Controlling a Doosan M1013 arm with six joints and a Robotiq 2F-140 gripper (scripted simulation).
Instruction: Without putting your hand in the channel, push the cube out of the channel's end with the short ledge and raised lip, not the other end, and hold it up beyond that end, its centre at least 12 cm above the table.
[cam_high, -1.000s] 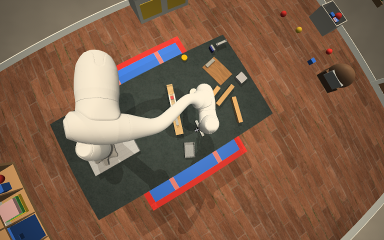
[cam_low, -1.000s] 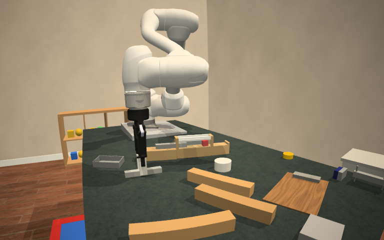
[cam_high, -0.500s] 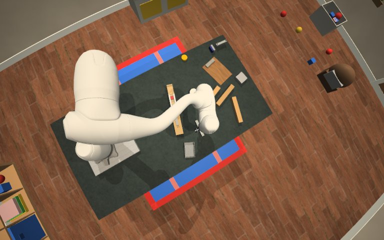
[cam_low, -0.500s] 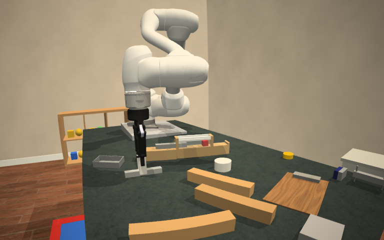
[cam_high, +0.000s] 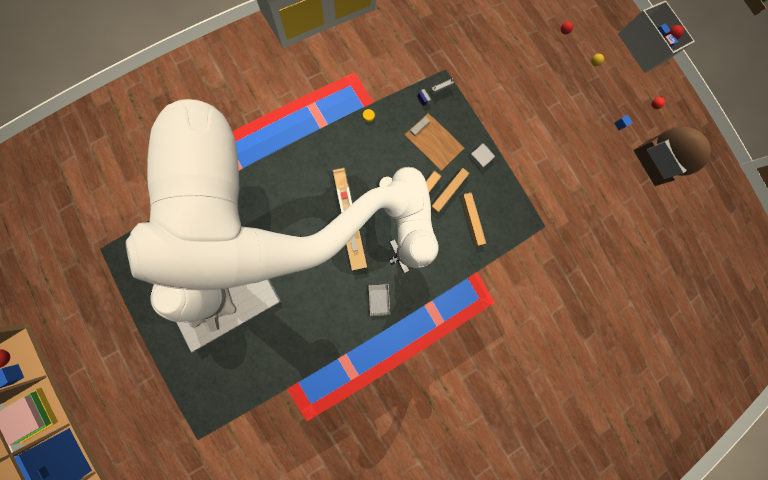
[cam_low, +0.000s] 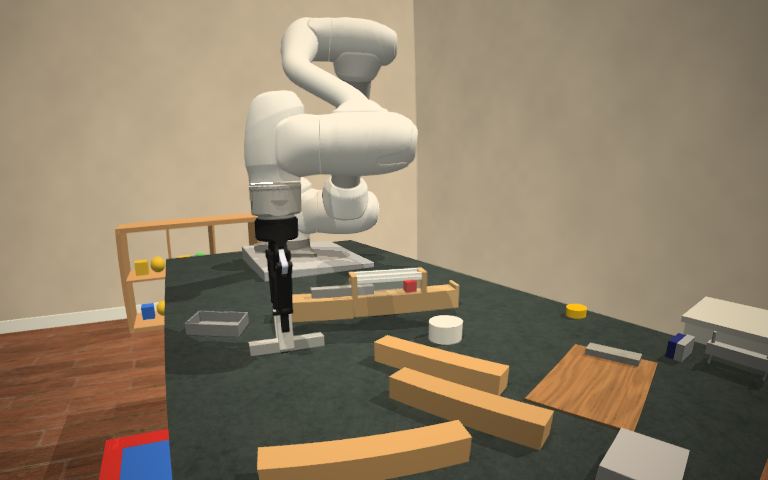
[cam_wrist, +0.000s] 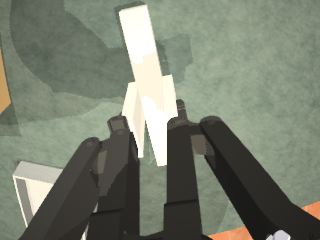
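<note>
A wooden channel (cam_high: 357, 259) (cam_low: 373, 304) lies across the middle of the table, with a small red cube (cam_high: 343, 195) (cam_low: 410, 285) inside it under a clear cover. A grey strip (cam_low: 338, 291) lies in the channel's left part. A white T-shaped pusher tool (cam_high: 401, 264) (cam_low: 305, 340) (cam_wrist: 138, 34) sits at the table in front of the channel, clear of it. My gripper (cam_low: 282, 321) (cam_wrist: 153, 93) points straight down and is shut on the tool's upright fin. In the top view the wrist hides most of the gripper.
A grey tray (cam_high: 378, 298) (cam_low: 216, 323) stands left of the tool. A white cylinder (cam_low: 445, 329), three wooden blocks (cam_low: 440, 362) (cam_low: 470, 404) (cam_low: 362, 452), a wooden board (cam_low: 594, 384), a yellow disc (cam_low: 576, 310) and a grey cube (cam_low: 642, 458) lie to the right.
</note>
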